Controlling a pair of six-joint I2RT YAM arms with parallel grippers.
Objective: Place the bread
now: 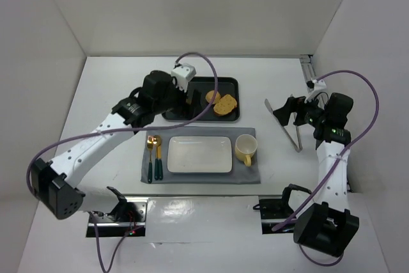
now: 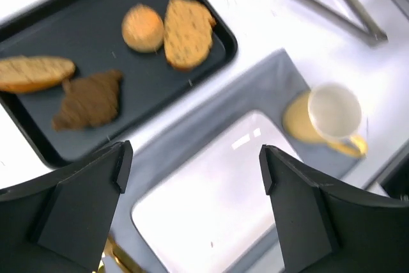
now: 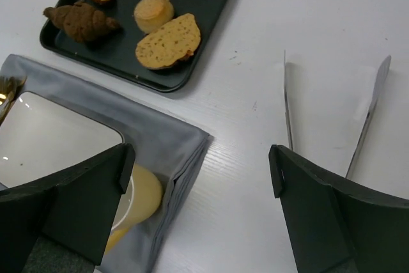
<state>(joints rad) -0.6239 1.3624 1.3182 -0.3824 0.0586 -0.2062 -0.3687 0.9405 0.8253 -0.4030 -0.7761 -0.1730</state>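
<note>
Right wrist: bread (image 3: pixel 168 50) flat, golden-brown; crust darker.

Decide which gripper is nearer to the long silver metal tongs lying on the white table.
Right. The right gripper hangs high over the silver metal tongs, jaws open. The left gripper is above the black rectangular tray, far to their left.

I am looking over all three views and I am finding no writing, label, brand, number or sign that I can read on anything.
</note>
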